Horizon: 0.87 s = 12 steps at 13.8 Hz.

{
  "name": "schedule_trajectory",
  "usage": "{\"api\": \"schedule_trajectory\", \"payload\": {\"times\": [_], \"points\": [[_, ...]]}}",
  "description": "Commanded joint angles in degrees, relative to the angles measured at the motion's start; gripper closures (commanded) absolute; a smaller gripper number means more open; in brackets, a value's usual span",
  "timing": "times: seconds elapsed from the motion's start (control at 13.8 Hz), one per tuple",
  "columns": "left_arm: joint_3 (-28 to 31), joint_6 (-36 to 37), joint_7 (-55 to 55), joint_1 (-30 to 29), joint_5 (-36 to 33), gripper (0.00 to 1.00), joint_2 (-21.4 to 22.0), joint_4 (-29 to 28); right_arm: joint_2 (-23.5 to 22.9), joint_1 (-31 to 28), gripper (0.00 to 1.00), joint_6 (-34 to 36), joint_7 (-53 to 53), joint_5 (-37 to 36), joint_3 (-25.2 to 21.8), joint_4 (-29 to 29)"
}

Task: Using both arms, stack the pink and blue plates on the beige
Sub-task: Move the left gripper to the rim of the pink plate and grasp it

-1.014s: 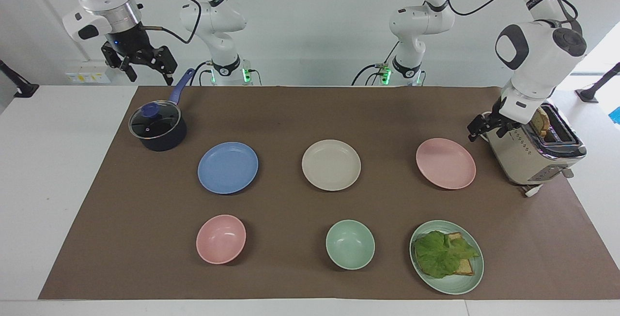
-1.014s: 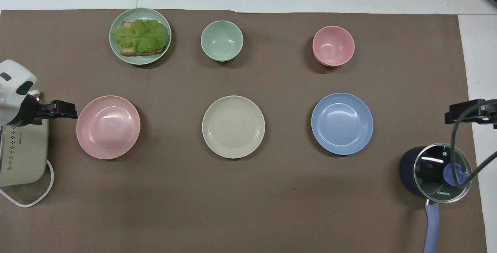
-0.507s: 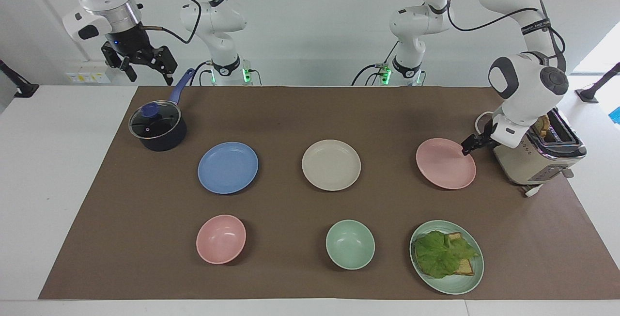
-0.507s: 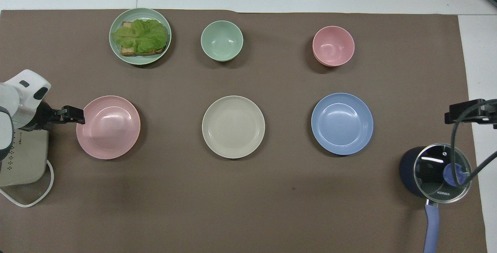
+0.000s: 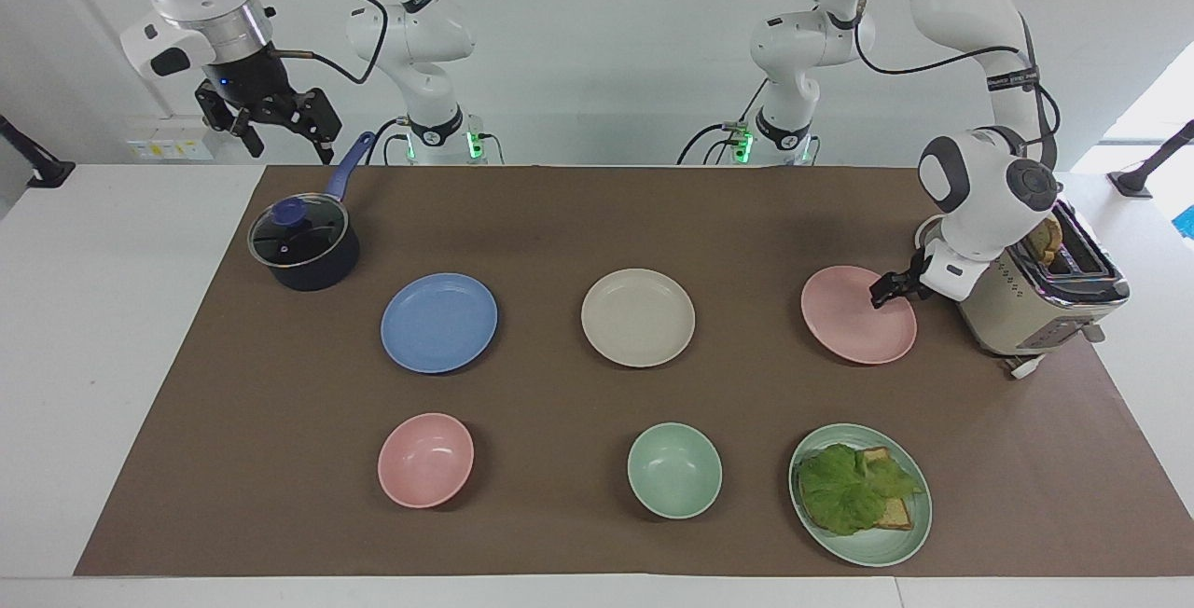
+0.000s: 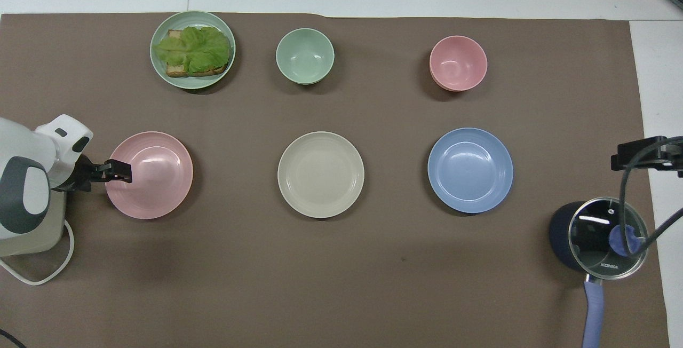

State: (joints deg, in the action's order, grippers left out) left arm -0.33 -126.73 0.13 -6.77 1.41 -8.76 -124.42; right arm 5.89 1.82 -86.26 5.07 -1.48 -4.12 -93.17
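Brown mat [image 5: 597, 216] carries a green plate [image 5: 891, 545] of lettuce (bread beneath); both end effectors gape wide.

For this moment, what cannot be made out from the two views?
- Facing view: whether the left gripper touches the pale pink flat plate's rim; seen slantwise.
- Overhead view: the right gripper is cut off by the edge.
- Both views: contents of the dark blue glass-lidded saucepan; the lid reflects.

Left tool [image 5: 881, 292] over pink plate [image 5: 853, 321] rim, right tool [image 5: 280, 128] raised above pot [image 5: 303, 247]
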Motion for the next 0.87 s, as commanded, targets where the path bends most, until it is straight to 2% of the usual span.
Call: {"api": "schedule_trajectory", "payload": {"times": [0.0, 0.07, 0.29, 0.58, 0.65, 0.8], "points": [[-0.2, -1.24, 2.6, -0.61, -0.88, 0.0, 0.58, -1.09, 0.53, -0.76, 0.0, -0.93, -1.02, 0.25, 0.43, -0.7], [-0.2, -1.32, 2.43, -0.52, -0.88, 0.03, 0.58, -1.09, 0.53, -0.76, 0.0, -0.93, -1.02, 0.25, 0.43, -0.7], [-0.28, -1.24, 2.34, -0.61, -0.88, 0.56, 0.58, -1.09, 0.53, -0.76, 0.0, -0.93, -1.02, 0.25, 0.43, -0.7], [-0.28, -1.06, 1.99, -0.61, -0.88, 0.96, 0.58, -1.09, 0.53, -0.76, 0.0, -0.93, -1.02, 0.25, 0.43, -0.7], [-0.28, -0.89, 1.98, -0.61, -0.88, 1.0, 0.58, -1.09, 0.53, -0.76, 0.0, -0.93, -1.02, 0.25, 0.34, -0.7], [-0.28, 1.56, 2.16, -0.7, -0.8, 1.0, 0.41, -0.04, 0.53, -0.76, 0.0, -0.93, -1.02, 0.25, 0.43, -0.7]]}}
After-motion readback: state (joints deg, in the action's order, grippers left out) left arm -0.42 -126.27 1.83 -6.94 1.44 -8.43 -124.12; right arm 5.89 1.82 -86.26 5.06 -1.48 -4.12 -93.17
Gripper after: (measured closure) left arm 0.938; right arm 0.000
